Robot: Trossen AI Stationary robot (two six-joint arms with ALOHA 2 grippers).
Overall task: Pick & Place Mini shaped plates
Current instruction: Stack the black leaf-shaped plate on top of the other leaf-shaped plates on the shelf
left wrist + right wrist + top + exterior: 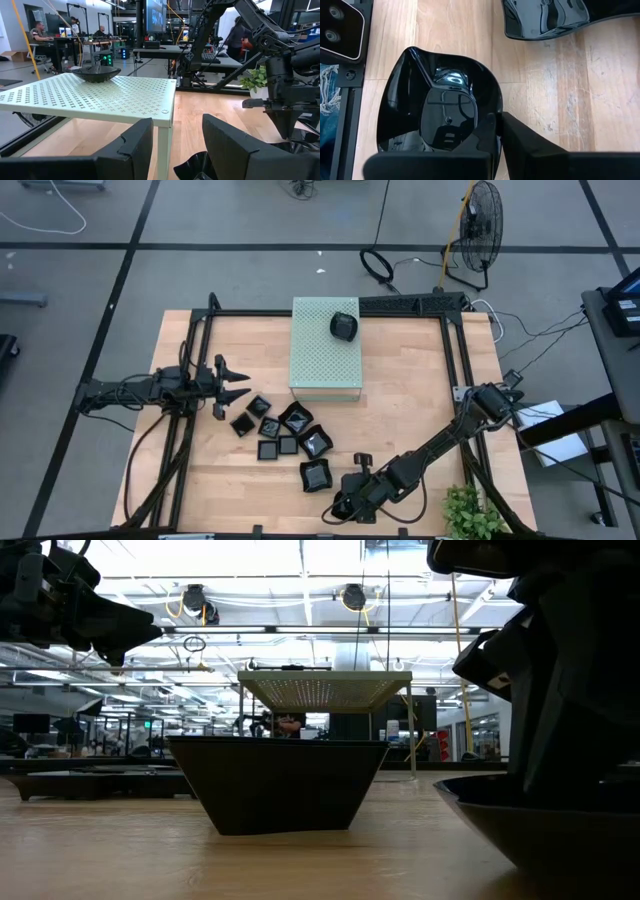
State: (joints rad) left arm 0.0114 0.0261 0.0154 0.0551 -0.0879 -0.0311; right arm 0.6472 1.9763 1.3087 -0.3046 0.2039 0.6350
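Observation:
Several mini shaped plates [283,430], glossy and black, lie in a loose cluster on the wooden table in front of the pale green perforated box [325,350]. One more dark dish [343,326] sits on top of the box. My right gripper [350,498] is near the table's near edge, shut on the rim of a separate rounded plate [437,112]. Another plate [545,17] lies just beyond it. My left gripper [235,380] waits open at the table's left, level, above the cluster's left end. My right gripper pinches the rounded plate's rim [492,107] on the side nearest the wrist. One finger is inside the bowl and the other finger [530,142] is outside it. The fingers slant down from the table's right. The plate sits on the wood, open side up.
Black frame rails [460,370] run along the table's left, right and far sides. A small green plant [470,515] stands at the near right corner, close to my right arm. Bare wood lies between the box and the right rail.

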